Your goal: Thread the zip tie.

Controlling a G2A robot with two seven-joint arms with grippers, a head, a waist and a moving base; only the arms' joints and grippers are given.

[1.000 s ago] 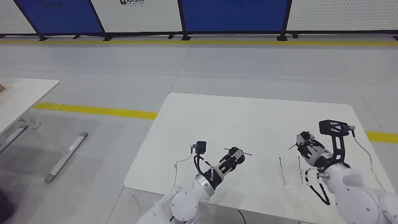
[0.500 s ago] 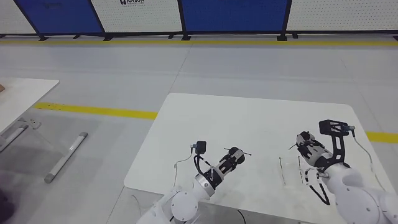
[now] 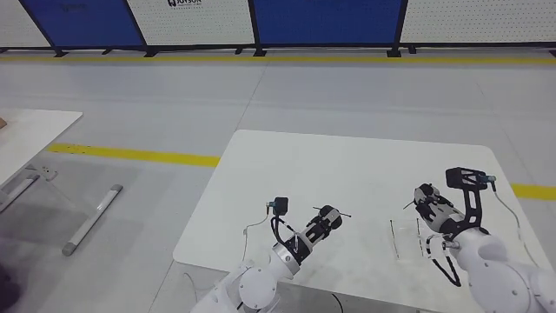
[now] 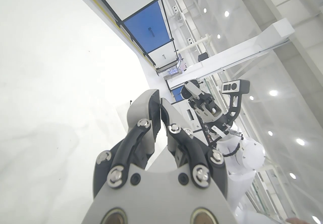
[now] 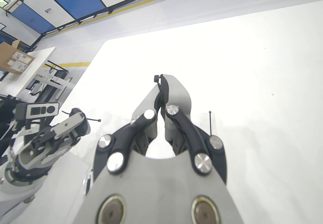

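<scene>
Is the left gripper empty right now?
No, the left gripper is shut on a thin black zip tie that sticks out on both sides.

Printed on white partition panels (image 3: 191, 26) and blue partition panels (image 3: 347, 19) — a small logo mark (image 3: 184, 2) beside one word in capitals. Stuck on a cardboard box (image 5: 7, 53) — white paper labels (image 5: 17, 66), too small to read.

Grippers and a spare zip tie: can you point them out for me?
Left gripper (image 4: 160, 99): left wrist view, between its shut fingertips.
Right gripper (image 5: 162, 81): right wrist view, between its shut fingertips.
Zip tie (image 5: 210, 122): right wrist view, middle of its strap.
</scene>
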